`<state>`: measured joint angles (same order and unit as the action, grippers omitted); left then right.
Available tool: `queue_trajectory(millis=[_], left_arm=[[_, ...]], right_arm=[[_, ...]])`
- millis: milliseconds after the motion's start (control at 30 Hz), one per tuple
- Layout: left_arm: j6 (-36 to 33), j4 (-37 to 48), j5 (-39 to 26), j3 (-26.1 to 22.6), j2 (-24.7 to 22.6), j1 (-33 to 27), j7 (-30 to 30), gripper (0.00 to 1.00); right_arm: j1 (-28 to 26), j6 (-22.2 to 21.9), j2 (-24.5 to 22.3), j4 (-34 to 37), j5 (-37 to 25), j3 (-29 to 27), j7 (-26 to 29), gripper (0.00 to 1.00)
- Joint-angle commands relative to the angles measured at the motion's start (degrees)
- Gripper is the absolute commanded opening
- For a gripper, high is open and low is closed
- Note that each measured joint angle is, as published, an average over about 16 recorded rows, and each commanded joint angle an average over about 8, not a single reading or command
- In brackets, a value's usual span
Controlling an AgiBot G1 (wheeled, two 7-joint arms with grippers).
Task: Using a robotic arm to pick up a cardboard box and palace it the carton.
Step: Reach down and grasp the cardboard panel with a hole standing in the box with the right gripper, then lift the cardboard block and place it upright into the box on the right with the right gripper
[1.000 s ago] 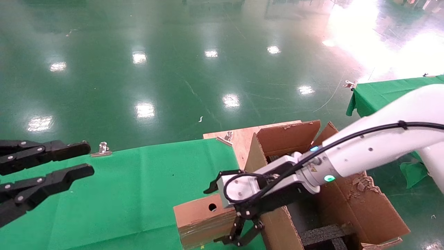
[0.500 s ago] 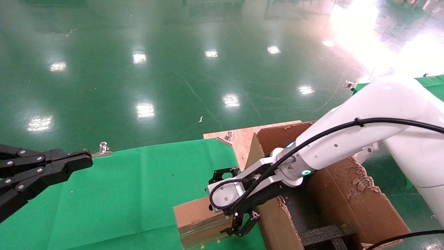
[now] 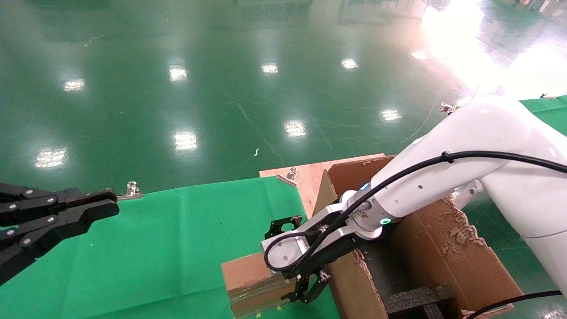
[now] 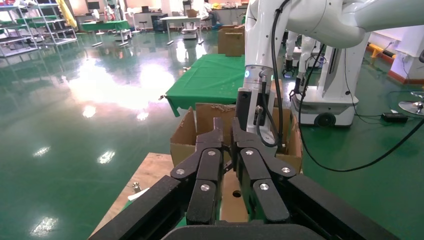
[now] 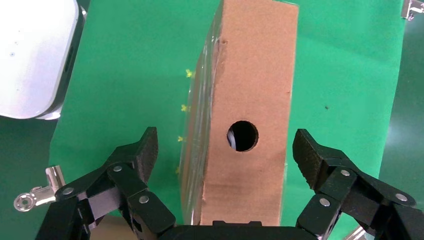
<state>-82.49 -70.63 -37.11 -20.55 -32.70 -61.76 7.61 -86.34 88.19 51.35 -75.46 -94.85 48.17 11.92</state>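
Note:
The small brown cardboard box (image 3: 246, 279) lies on the green cloth at the front, its taped side facing me. In the right wrist view the box (image 5: 250, 100) shows its narrow face with the round hole. My white right arm reaches over the carton, and its right gripper (image 3: 294, 259) is open and straddles the box end; both pads (image 5: 147, 150) stand apart from the box sides. The large ragged-flapped carton (image 3: 443, 252) stands right of the box, with black foam (image 3: 416, 299) inside. My black left gripper (image 3: 99, 206) hovers shut and empty at the far left.
The green cloth table (image 3: 168, 248) spreads left of the box. A bare wooden board (image 3: 305, 177) lies behind the carton. Metal clips (image 3: 131, 189) hold the cloth's far edge. Another green-covered table (image 3: 547, 104) stands at the far right, and shiny green floor lies beyond.
My right gripper has come down and slightly left so that it straddles the box end, covering the hole in the head view. My left gripper's fingers have closed together.

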Motion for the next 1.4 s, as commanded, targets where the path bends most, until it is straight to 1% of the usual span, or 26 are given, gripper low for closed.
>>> queue_trajectory(millis=[33, 1167, 1300, 1400], left_arm=[[0.0, 0.0, 0.0, 0.0, 0.0, 0.0, 0.0, 1.00], [0.0, 0.0, 0.0, 0.0, 0.0, 0.0, 0.0, 1.00], [0.0, 0.0, 0.0, 0.0, 0.0, 0.0, 0.0, 1.00], [0.0, 0.0, 0.0, 0.0, 0.0, 0.0, 0.0, 1.00]], right_arm=[[-0.1, 0.0, 0.0, 0.0, 0.0, 0.0, 0.0, 0.00], [0.1, 0.1, -0.2, 0.1, 0.3, -0.3, -0.1, 0.00], [-1.2, 0.4, -0.4, 1.2, 1.0, -0.7, -0.3, 0.00], [-3.7, 1.1, -0.7, 2.9, 1.9, -1.1, -1.2, 0.00]])
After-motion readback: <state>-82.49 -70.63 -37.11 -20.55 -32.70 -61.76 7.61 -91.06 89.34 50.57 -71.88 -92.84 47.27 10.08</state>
